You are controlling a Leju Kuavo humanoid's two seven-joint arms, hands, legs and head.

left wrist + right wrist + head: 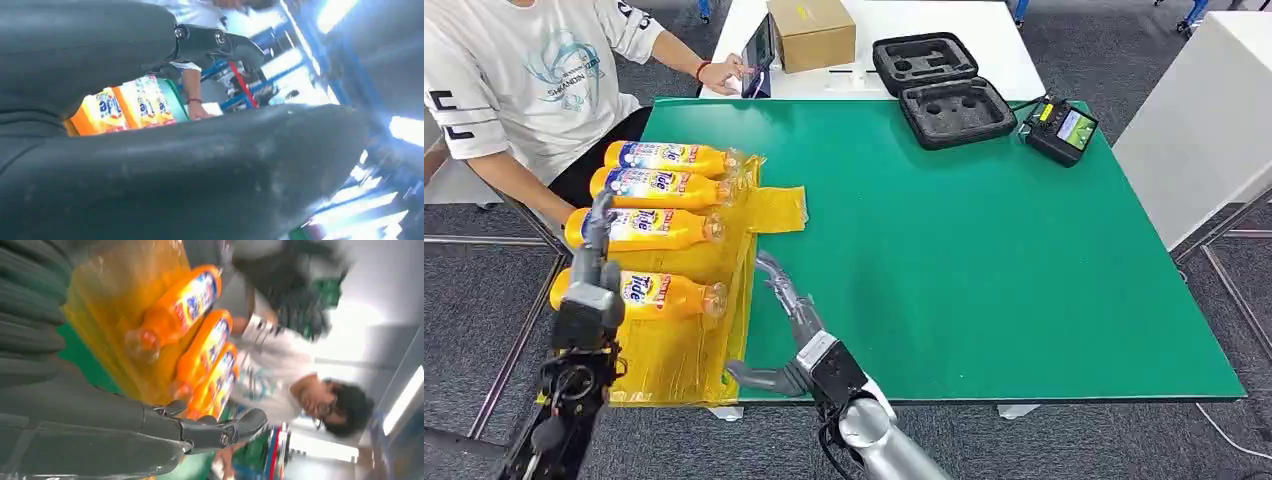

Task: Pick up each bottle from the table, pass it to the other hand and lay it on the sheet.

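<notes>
Several orange bottles lie side by side on the yellow sheet [674,360] at the left end of the green table [974,260]. The nearest bottle [669,295] has its cap toward the table's middle, as does the one behind it [659,228]. My left hand [589,285] hovers over the nearest bottle's base, fingers stretched out and holding nothing. My right hand [789,325] is by the sheet's right edge with its fingers spread and nothing in it. In the left wrist view the bottles [107,110] appear past my left hand [200,165]. The right wrist view has the bottles [185,310] beyond my right hand [125,425].
A person in a white shirt [524,80] sits at the far left, one hand on a tablet [759,55]. A cardboard box [812,32], an open black foam case [942,90] and a screened handset [1062,128] are at the back. A white cabinet [1214,110] stands right.
</notes>
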